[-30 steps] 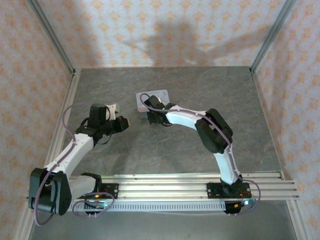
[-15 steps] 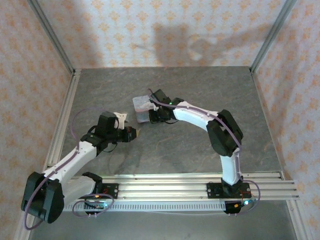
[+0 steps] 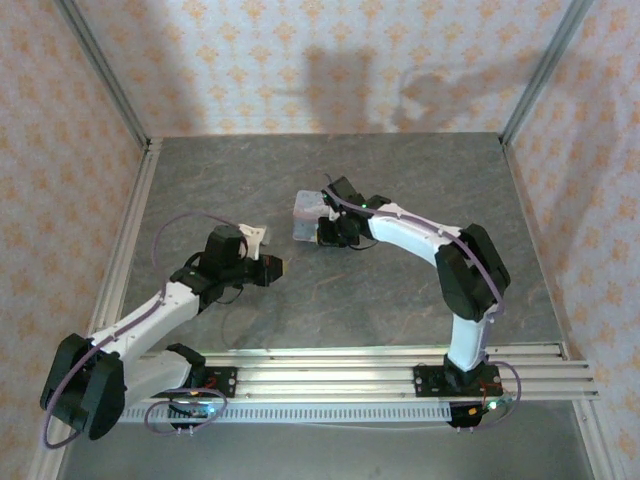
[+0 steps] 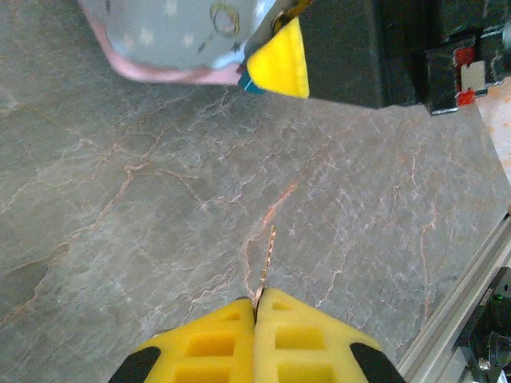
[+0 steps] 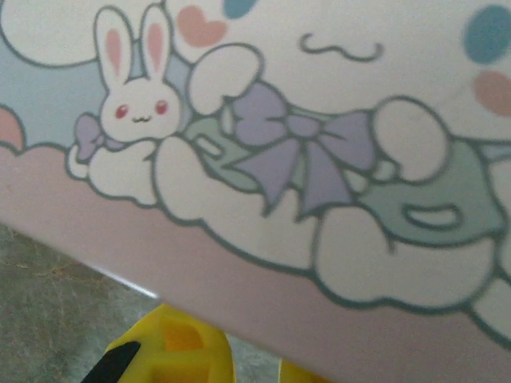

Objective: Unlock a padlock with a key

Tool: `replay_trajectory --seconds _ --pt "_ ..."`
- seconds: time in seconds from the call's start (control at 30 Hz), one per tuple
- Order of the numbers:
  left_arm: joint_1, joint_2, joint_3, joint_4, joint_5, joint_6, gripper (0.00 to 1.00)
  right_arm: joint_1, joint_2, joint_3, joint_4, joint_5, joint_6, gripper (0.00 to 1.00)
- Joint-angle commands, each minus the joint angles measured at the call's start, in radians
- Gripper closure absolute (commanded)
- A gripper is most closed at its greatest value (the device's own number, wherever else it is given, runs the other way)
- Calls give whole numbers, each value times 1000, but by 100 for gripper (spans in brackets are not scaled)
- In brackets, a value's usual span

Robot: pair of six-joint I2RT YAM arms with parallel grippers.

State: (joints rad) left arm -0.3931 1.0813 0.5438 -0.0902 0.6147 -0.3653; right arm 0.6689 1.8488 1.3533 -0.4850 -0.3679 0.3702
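**Left claw pinches the key near a tin held up at the right claw**

Seen from above, two white arms reach over a grey marbled bench (image 3: 400, 290). The left claw (image 4: 255, 302) hovers well above the bench, its yellow fingers pressed together on the key (image 4: 267, 257). The key is a thin brass sliver that sticks straight out past the fingertips, pointing toward the tin. The light-blue tin (image 4: 160, 36), pink along its lower edge, sits tilted at the right claw (image 3: 322, 230), a little beyond the key and apart from it. One yellow fingertip (image 4: 279, 68) of the right claw touches the tin's corner. A tiny teal piece (image 4: 250, 83) lies against that fingertip, too small to identify. From the right wrist, the tin's cartoon bunny shows above the yellow fingertips, and this claw is clamped on the tin.
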Motion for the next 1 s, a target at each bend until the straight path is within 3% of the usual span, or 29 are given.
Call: replay_trajectory --seconds 0.0,0.33,0.53,0.97 --pt "-24 -23 -38 68 -40 -1 100 4 -85 -30 26 -3 50 100" --pt "-66 0 -34 107 -38 15 100 -40 -211 -74 -48 82 58 100" --pt "-71 13 -22 186 61 20 100 -38 -214 -81 -11 -49 91 100" --pt "-73 10 -37 315 134 134 100 -50 -74 123 -203 -336 -1 100"
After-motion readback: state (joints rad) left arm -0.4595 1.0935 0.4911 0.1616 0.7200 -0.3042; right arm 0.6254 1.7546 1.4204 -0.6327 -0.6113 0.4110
